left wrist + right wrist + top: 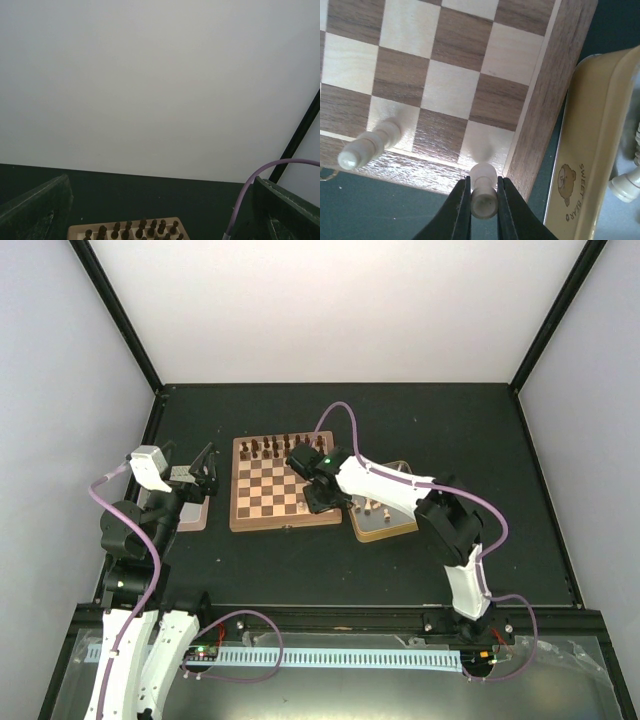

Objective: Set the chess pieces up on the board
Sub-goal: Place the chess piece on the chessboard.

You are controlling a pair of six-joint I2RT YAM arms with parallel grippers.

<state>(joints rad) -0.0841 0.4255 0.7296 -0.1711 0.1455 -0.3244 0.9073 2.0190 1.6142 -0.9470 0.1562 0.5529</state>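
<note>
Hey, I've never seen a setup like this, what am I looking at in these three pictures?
These are two robot arms bolted to a dark table, setting up chess. The overhead picture shows both: the left gripper hangs open beside the board, and the right gripper reaches over the board's near right corner. The other two pictures come from cameras on each wrist. The right wrist view shows the jaws opening around a pale chess piece at the corner square, another pale piece already standing nearby, and a tin holding more pieces.
</note>
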